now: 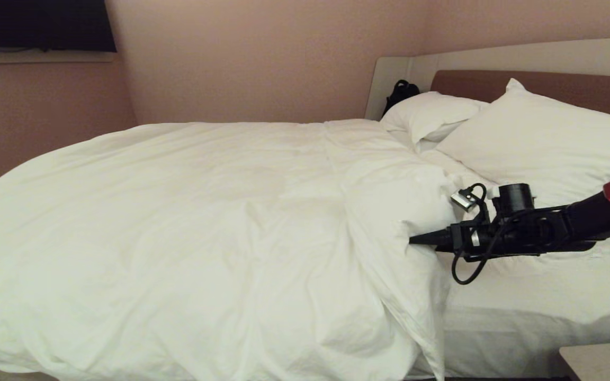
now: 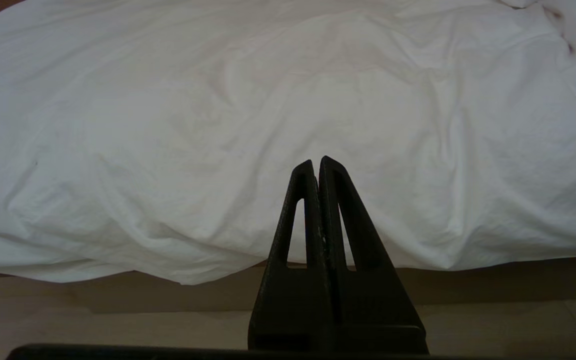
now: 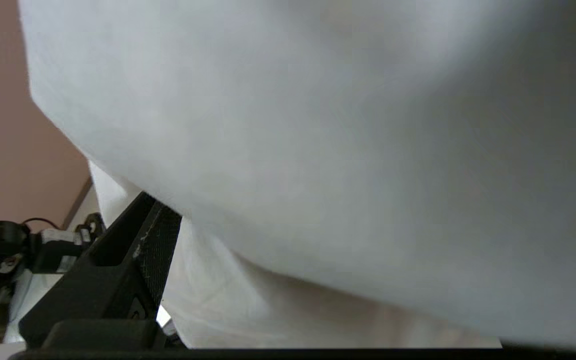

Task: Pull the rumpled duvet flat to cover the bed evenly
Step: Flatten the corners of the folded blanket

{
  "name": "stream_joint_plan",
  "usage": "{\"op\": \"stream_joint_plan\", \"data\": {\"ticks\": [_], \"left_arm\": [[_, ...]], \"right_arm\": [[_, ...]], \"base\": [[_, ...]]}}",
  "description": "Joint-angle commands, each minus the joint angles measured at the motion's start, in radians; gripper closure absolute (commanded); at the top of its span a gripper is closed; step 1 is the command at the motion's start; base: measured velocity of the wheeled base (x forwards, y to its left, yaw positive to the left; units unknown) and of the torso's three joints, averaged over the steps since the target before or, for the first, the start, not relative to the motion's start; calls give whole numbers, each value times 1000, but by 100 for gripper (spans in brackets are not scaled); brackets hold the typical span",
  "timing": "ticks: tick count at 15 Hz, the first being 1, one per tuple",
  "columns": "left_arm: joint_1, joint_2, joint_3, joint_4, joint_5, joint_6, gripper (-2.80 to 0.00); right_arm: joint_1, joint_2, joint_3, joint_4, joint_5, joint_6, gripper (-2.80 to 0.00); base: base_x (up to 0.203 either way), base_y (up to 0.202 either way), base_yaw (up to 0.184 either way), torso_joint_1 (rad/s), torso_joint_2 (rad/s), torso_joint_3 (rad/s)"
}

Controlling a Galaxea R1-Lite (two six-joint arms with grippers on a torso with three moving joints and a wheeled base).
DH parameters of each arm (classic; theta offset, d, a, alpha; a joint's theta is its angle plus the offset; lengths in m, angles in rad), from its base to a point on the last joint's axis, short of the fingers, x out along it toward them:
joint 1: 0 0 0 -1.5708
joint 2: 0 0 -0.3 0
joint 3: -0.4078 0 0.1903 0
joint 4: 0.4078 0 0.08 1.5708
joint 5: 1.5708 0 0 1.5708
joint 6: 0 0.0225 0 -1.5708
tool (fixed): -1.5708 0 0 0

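White duvet covers most of the bed, bunched short of the pillows. Right gripper, fingers spread wide, pokes into its edge. Left gripper, pressed together, hangs near the duvet's overhanging side.

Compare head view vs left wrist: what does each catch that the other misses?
Head view only: the right gripper at the duvet's folded-back edge, two pillows, the headboard, bare sheet.
Left wrist only: the left gripper, shut and empty, clear of the bedding, plus the floor below the duvet's hanging edge.
Both: the wrinkled white duvet.
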Motion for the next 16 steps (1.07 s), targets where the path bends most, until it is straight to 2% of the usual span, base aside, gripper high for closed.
{"op": "stream_joint_plan", "data": {"ticks": [1,3,9,12,13,16], "left_arm": [[0,0,0,0,0,0,0],[0,0,0,0,0,-1,0],[0,0,0,-1,0,0,0],[0,1,0,0,0,0,0],[1,0,0,0,0,0,0],[0,0,0,0,0,1,0]], "right_arm": [[34,24,-25,0,1,25,-280],[57,47,-57,5,-40,31,-280],[156,117,-126,8,-372,87,-280],[192,143,-126,8,-458,86,-280],[197,150,-126,7,-481,85,0],[200,145,-126,8,-494,79,0]], "base": [[0,0,0,0,0,0],[0,0,0,0,0,0],[0,0,0,0,0,0],[0,0,0,0,0,0],[0,0,0,0,0,0],[0,0,0,0,0,0]]}}
